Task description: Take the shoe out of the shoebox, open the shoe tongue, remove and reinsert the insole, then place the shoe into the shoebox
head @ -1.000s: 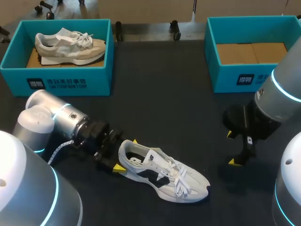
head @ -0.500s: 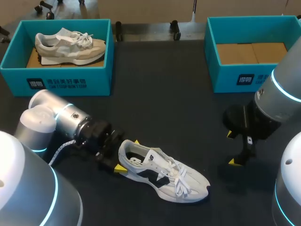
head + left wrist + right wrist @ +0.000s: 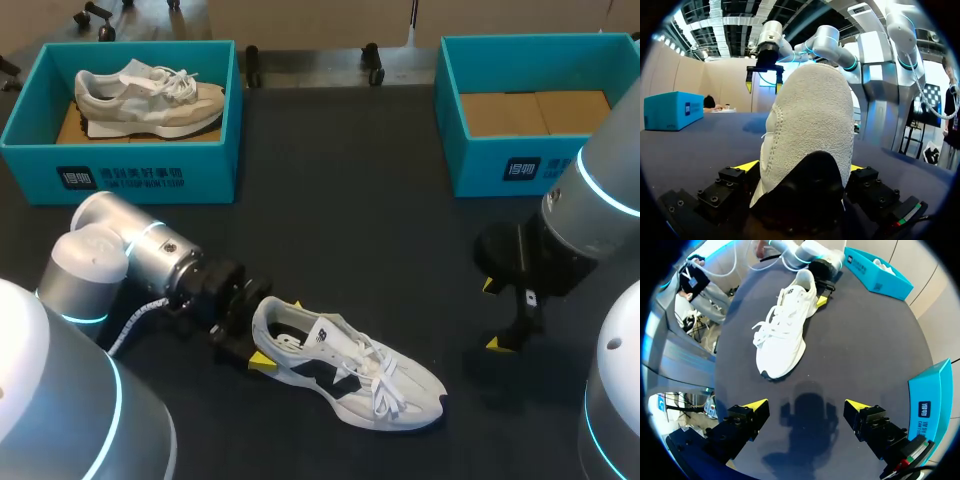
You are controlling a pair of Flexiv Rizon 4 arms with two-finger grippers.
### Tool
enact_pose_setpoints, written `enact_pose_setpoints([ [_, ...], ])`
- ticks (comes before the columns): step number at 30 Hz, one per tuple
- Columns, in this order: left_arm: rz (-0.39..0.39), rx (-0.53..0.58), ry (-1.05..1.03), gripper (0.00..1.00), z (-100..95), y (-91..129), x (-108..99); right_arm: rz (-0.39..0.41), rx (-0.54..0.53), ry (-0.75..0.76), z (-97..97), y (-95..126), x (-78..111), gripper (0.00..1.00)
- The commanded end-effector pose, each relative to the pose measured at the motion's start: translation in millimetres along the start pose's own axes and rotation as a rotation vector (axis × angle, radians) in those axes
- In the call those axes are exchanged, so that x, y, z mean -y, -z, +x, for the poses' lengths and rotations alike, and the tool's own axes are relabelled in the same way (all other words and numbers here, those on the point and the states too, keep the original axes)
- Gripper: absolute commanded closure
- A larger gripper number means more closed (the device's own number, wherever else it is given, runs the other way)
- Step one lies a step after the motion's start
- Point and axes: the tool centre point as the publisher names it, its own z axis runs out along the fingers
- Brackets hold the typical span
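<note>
The white sneaker (image 3: 345, 368) is lying out on the dark counter (image 3: 340, 200), upright on its sole and not in either box. What matters for your next move is that its long axis is running diagonally, with the heel pointing straight into your left tool (image 3: 275, 331) and the toe aiming away toward the right arm's side. So the left arm is the near one by a mile. That tool is sitting spread, one yellow tip on each side of the heel, and I'm reading it as straddling rather than squeezing.

Your right tool (image 3: 492, 314) is hanging over bare counter, spread wide with nothing in it, well apart from the toe.

Up close the heel is looking like soft, napped suede with stitched seams, rounded and a bit squashy, so it's probably going to give under pressure. The dark side panels are looking smoother, and the laces are lying loose over the tongue.

The teal shoebox (image 3: 470, 170) at the far right is showing only its cardboard floor. The other teal shoebox (image 3: 140, 178), far left, is holding a beige sneaker (image 3: 150, 95).
</note>
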Motion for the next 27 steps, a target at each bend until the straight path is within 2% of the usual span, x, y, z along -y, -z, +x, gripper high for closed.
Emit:
enact_pose_setpoints([
  [1,-0.001,-0.006,0.003,0.00,-1.0,-2.9,-2.1,0.000,0.002,0.001,0.9,-0.6,0.2,0.00],
  [14,0.002,-0.008,0.012,0.00,-1.2,-7.0,-7.2,0.000,0.002,0.001,0.9,-0.6,0.2,0.00],
  [15,0.002,-0.007,0.013,0.05,-1.2,-7.1,-8.1,0.000,0.002,0.001,0.9,-0.6,0.2,0.00],
  [16,0.002,-0.007,0.014,0.43,-1.1,-7.2,-8.7,0.000,0.002,0.001,0.9,-0.6,0.2,0.00],
  [17,0.002,-0.006,0.014,0.60,-1.0,-7.2,-9.1,0.000,0.002,0.001,0.9,-0.6,0.2,0.00],
  [18,0.002,-0.005,0.014,1.00,-0.5,-7.2,-9.8,0.000,0.002,0.001,0.9,-0.6,0.2,0.00],
  [27,-0.004,0.016,0.001,1.00,7.8,-0.9,-8.0,0.000,0.002,0.001,0.9,-0.6,0.2,0.00],
])
